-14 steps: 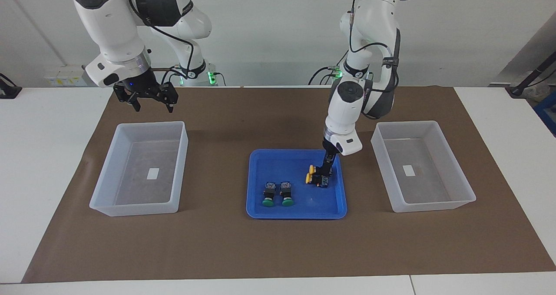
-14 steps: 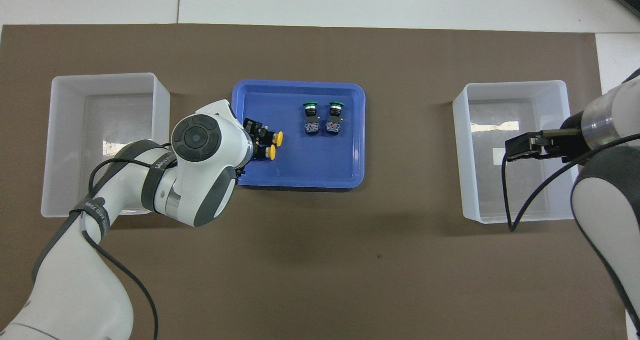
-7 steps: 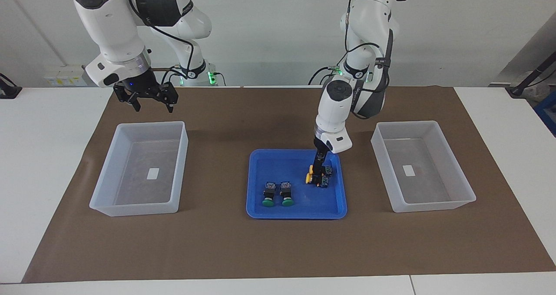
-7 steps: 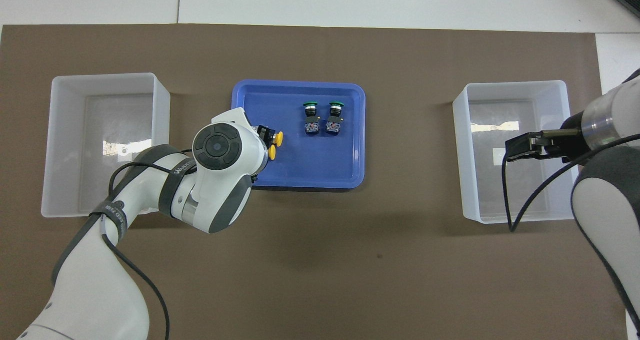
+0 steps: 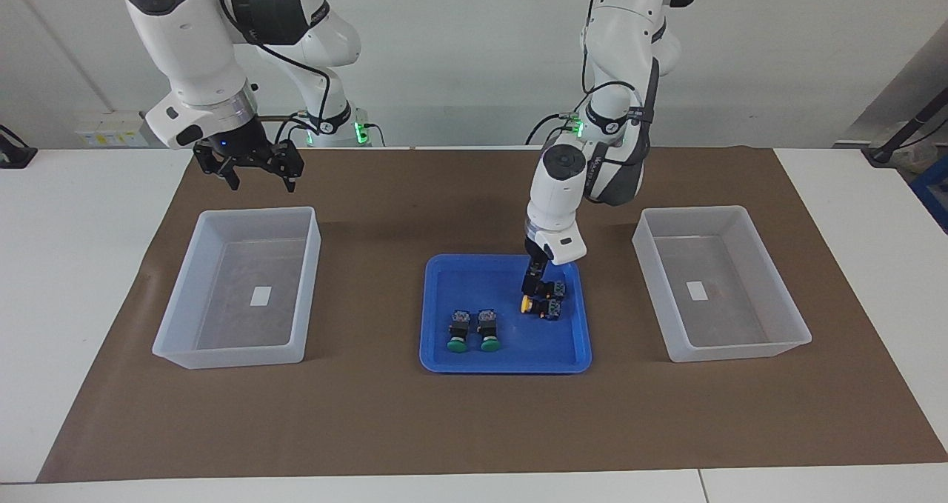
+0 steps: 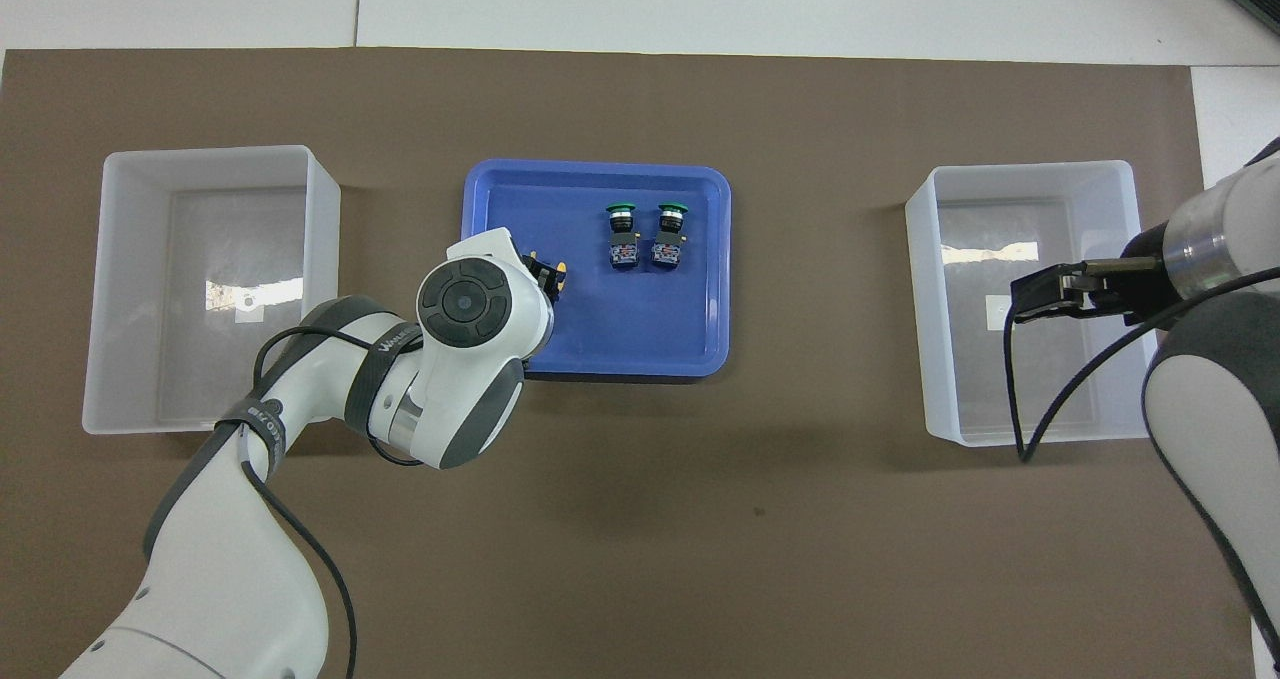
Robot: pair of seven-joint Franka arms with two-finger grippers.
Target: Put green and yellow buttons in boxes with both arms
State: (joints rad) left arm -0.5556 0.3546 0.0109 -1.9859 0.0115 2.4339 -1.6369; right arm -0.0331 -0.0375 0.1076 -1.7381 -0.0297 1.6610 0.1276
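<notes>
Two green buttons [image 5: 472, 332] [image 6: 645, 232] lie side by side in the blue tray [image 5: 474, 281] [image 6: 620, 309]. Two yellow buttons [image 5: 546, 301] lie in the tray toward the left arm's end. My left gripper [image 5: 532, 288] is down in the tray, at the yellow button nearer to the robots, and hides its cap. In the overhead view the left wrist covers both, and only one yellow cap [image 6: 561, 271] shows. My right gripper [image 5: 253, 171] [image 6: 1032, 294] is open and empty, up in the air by the box [image 5: 255, 212] at the right arm's end. The other box [image 5: 689, 210] holds only its label.
Both boxes [image 6: 205, 151] [image 6: 1020, 167] and the tray stand on a brown mat [image 5: 474, 421] that covers most of the white table. The mat between the tray and each box is bare.
My left gripper has slid along the yellow buttons toward the middle of the tray, from their terminal ends to their caps. The right arm has not moved.
</notes>
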